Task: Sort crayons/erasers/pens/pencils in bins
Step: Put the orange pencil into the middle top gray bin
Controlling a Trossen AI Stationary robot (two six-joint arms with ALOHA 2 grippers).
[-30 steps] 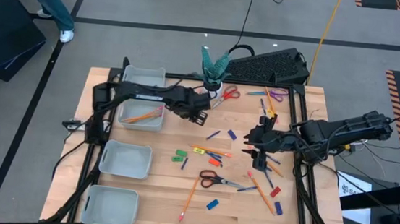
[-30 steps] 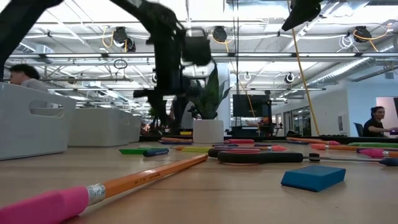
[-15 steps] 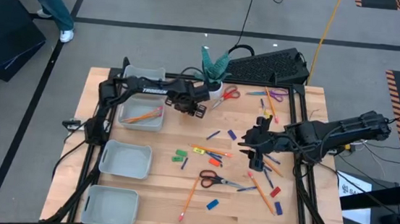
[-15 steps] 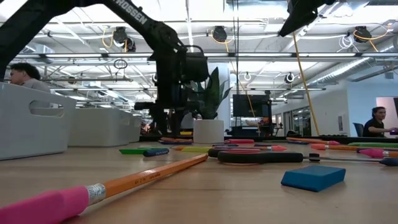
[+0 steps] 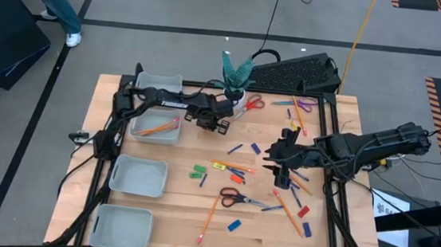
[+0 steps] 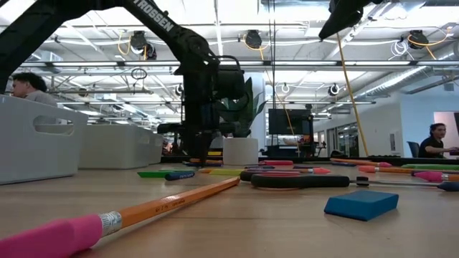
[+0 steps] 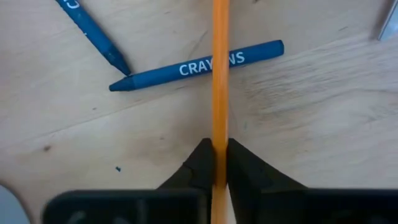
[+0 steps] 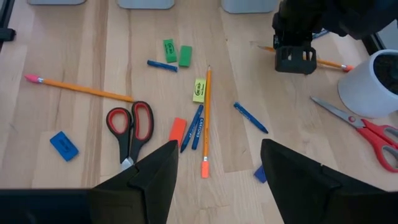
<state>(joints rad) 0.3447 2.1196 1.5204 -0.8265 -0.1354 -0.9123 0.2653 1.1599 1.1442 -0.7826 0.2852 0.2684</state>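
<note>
Pale wooden desk [image 5: 172,215] under bright office lights, with a grey floor around and a person seated far back at 3 o'clock in the low view.

Left tool [image 5: 217,123] near the white plant pot [image 5: 237,99] at 12 o'clock of the desk, clenched on a long thin orange pencil [image 7: 219,81]; below it, two blue crayons [image 7: 198,65] flat on the wood.

Right tool [image 5: 281,162] at 3 o'clock of the desk, released, its two fingers [image 8: 142,180] well apart, over the scattered supplies.

Four pale grey-blue plastic bins [image 5: 138,175] in a column along 9 o'clock, the second from the far end with orange pencils inside.

At the middle: small green erasers [image 8: 170,50], a red block, a yellow block, red-handled scissors [image 8: 129,127], more pencils and dark blue sticks. Blue eraser [image 6: 361,203] near 6 o'clock.
</note>
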